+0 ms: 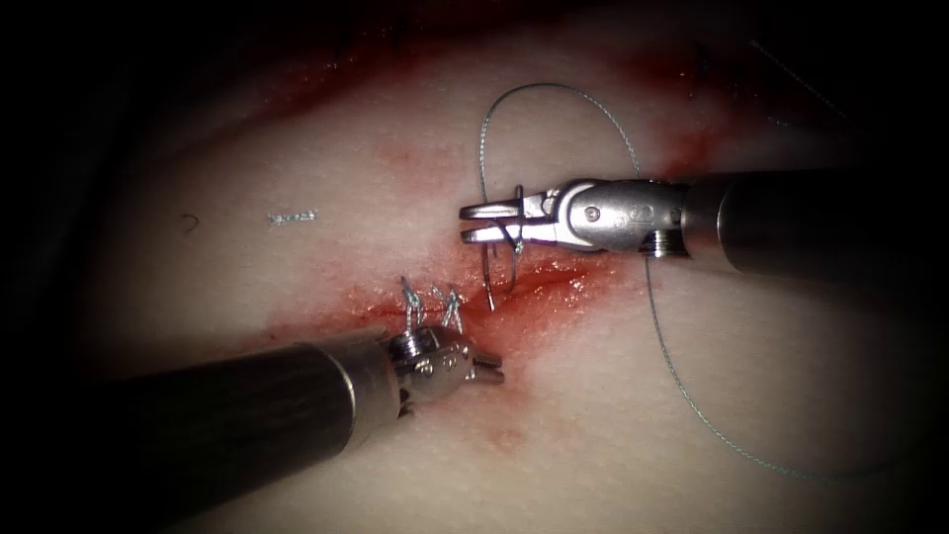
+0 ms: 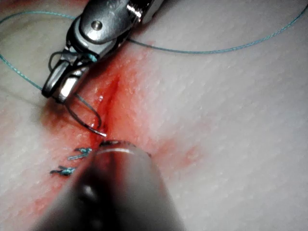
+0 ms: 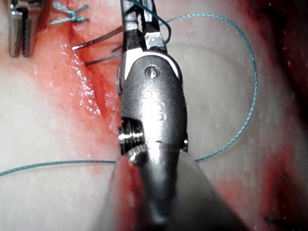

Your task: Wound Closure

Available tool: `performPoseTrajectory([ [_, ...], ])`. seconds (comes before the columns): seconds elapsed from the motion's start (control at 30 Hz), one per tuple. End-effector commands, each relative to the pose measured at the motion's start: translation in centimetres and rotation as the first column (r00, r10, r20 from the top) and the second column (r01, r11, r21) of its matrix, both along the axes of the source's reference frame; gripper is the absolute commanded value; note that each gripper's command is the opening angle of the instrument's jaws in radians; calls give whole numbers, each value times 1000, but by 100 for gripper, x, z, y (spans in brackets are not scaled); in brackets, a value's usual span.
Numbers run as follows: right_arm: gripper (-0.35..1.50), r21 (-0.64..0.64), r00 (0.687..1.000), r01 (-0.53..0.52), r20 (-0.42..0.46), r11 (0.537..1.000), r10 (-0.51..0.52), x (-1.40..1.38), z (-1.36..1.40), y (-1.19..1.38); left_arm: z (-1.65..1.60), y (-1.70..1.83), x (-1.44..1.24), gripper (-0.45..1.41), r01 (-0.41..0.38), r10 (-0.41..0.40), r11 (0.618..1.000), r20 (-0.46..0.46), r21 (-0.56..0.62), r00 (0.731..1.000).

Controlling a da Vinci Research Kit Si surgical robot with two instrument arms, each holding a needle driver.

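Two tools [image 1: 474,222] [image 1: 489,371], one needle [image 1: 491,282], one thread [image 1: 554,89] and two knotted stitches [image 1: 410,300] [image 1: 452,305].

Endoscope view: lit centrally, heavy dark vignette at edges. Glare on right tool [image 1: 491,222] metal and wet red fluid [image 1: 554,282]. Left wrist view: near shaft blurred.

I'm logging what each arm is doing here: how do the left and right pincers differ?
The right pincer grips the needle near mid-curve, its tip just above the cut; the left pincer holds nothing. The right is raised over the tissue; the left lies low beside two tied stitches. Both are needle drivers.
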State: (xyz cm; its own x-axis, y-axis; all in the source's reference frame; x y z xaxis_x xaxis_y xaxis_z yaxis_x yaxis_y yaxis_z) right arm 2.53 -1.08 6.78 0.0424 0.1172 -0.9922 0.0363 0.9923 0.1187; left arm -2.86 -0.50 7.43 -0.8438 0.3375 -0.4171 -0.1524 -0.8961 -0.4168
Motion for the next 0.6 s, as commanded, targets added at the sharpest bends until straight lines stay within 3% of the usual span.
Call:
performPoseTrajectory([
  [0.03, -35, 27, 1000, 0, 0, 1000, 0, 8, 5, -2, 7, -4, -6, 15, -2, 2, 1000, -1, 1, 1000],
  [0.4, -35, 294, 1000, -15, 31, 956, 6, 13, 8, 2, 9, -6, -5, 15, -8, 8, 1000, -4, 2, 1000],
  [0.6, -35, 529, 998, -34, 55, 848, 6, 16, 14, 3, 9, -7, -2, 15, -11, 11, 1000, -2, 3, 1000],
])
